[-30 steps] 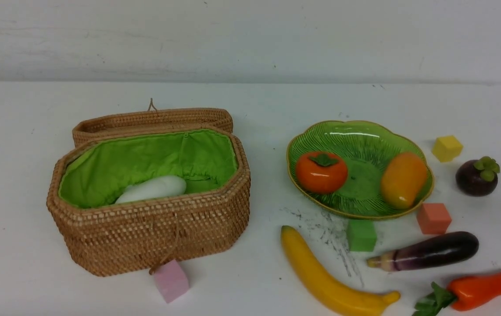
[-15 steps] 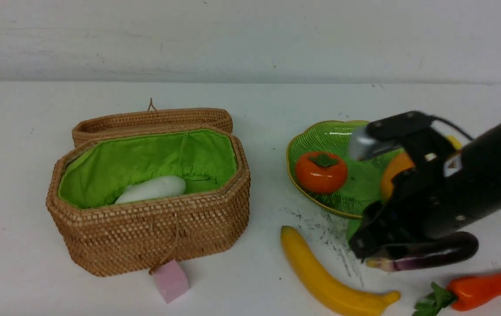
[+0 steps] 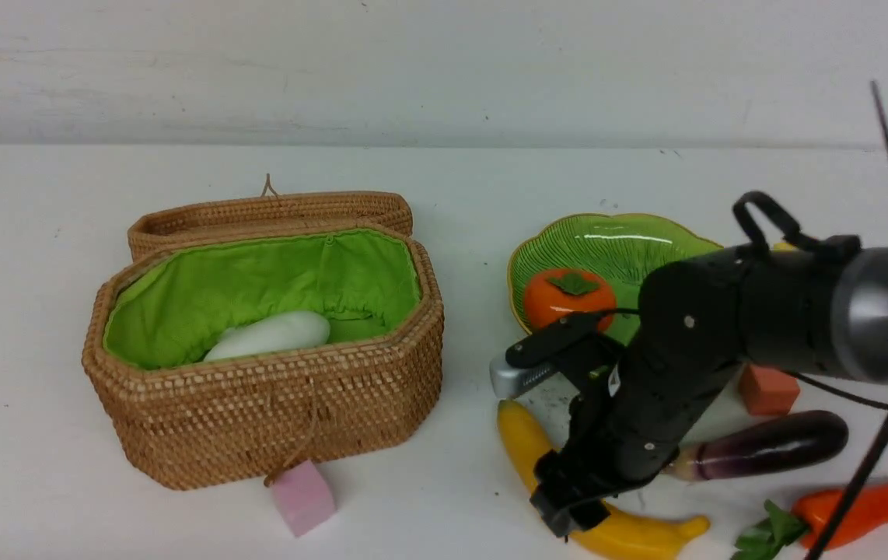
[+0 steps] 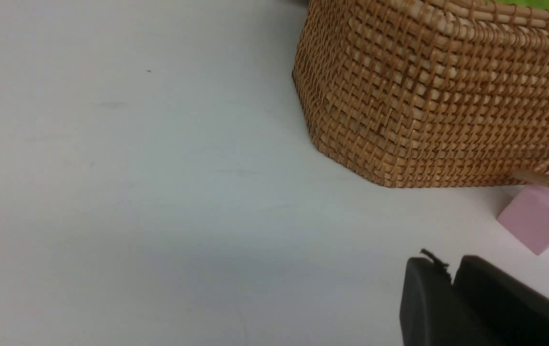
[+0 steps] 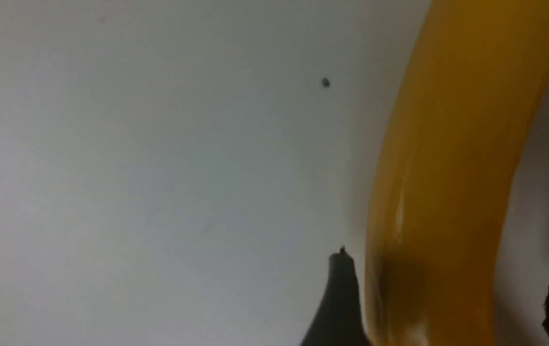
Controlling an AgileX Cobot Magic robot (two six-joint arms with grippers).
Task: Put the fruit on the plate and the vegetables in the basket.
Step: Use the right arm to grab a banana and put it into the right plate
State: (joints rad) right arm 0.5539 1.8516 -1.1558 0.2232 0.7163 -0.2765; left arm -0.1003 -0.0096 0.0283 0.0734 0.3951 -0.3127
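R gripper point(image 5: 452, 283) is low over the banana point(image 3: 523, 447), approx mid-length, jaws spread w/ one finger each side. One finger point(image 5: 339, 298) is just beside the skin and the other stands off w/ a gap, so no pinch. Banana lies flat on the white table point(image 3: 40, 311), in front of the plate point(image 3: 607, 237), not on it. Persimmon point(image 3: 568, 297) sits on plate's left part; right part of plate is hidden behind R arm point(image 3: 732, 319). Eggplant point(image 3: 774, 443) is on table right of banana, pale stem end toward the arm. Pepper point(image 3: 868, 509) is nearer the front, far right, leaves pointing left. Salmon cube point(image 3: 767, 389) is btwn plate and eggplant. Basket point(image 3: 273, 412) is well left of plate, lid point(image 3: 269, 210) open and tipped back, white veg point(image 3: 273, 333) lying inside on green lining point(image 3: 257, 284). Pink cube point(image 3: 302, 498) is just in front of basket. L gripper point(image 4: 450, 276) is over bare table near basket's front corner and pink cube, fingers pressed together, nothing btwn them.
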